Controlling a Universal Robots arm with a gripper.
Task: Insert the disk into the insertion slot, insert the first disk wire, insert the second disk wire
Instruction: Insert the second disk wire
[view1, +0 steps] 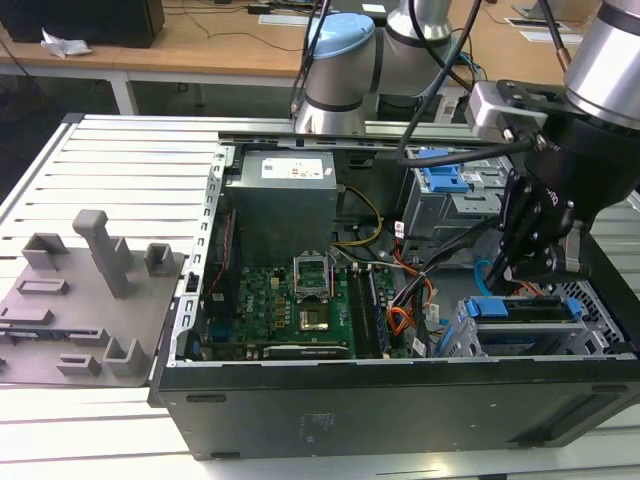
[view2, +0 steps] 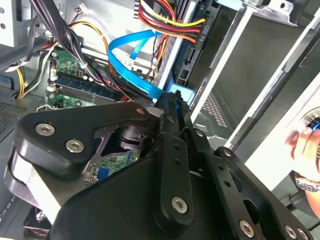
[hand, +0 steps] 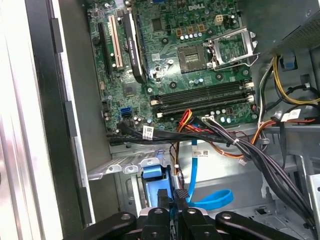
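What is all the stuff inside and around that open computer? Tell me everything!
Computer case: one, black, open on the slatted table.
Motherboard: one, green, on the case floor.
Power supply: one, grey, at the case's far side.
Disk: one, blue-framed, in the grey insertion slot.
Second disk wire: one, light blue, looped, at the pincer's tip.
Orange cable: one, beside the slot.
Fixture plate: one, grey, on the exterior view's left.
Person's hand: one, outside the case.
Pincer: one, black, above the disk.
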